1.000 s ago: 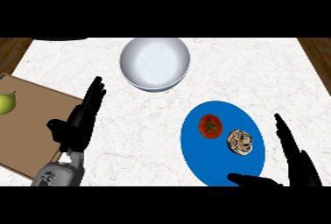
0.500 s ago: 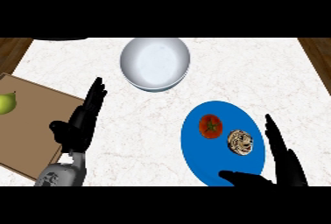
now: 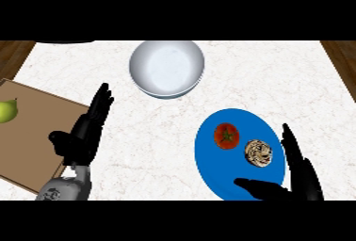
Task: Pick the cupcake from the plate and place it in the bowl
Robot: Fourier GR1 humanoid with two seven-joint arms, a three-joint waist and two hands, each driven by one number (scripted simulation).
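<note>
The cupcake (image 3: 260, 153), brown with pale swirls, lies on the right part of a blue plate (image 3: 212, 164), with a red tomato (image 3: 226, 134) just left of it. A white bowl (image 3: 167, 67) stands at the far middle of the counter, nothing in it. My right hand (image 3: 300, 179) is open at the plate's right rim, fingers straight and pointing away, thumb stretched left over the plate's near edge; the cupcake lies just left of its fingers, untouched. My left hand (image 3: 84, 133) rests open at the left, fingers up.
A wooden cutting board (image 3: 31, 141) lies at the left edge with a yellow-green pear (image 3: 6, 111) on it. The marble counter (image 3: 264, 80) ends in wood strips at both far corners.
My right hand has slid left and forward, closer to the cupcake, with its thumb still over the plate's near edge. The left hand, cupcake and bowl have not moved.
</note>
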